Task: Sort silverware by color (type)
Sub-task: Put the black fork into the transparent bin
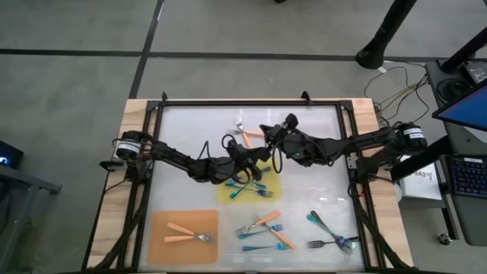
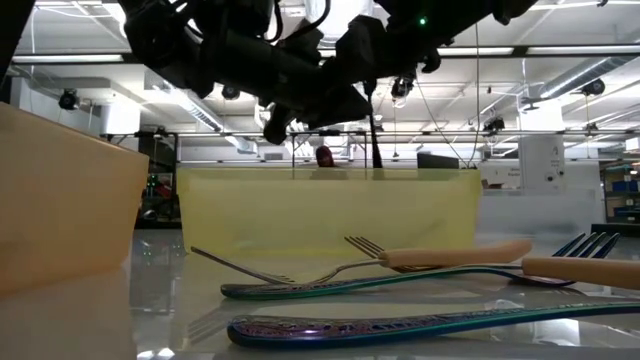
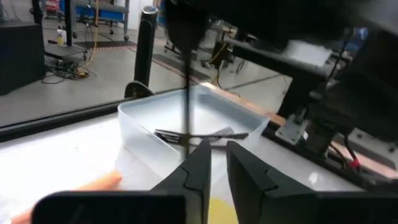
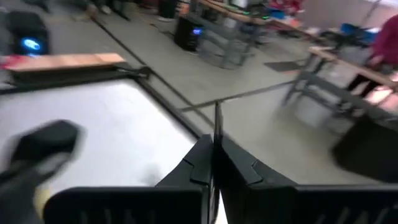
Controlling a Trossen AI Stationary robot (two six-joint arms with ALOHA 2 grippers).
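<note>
Standing upright, dark fork pinched in right fingers; left fingers slightly apart.

No legible text, label or number on anything in view except the white box beside the keyboard

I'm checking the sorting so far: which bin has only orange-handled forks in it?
The orange bin at the table's near left: two orange-handled forks lie in it. The yellow bin in the middle holds blue-teal forks instead.
</note>
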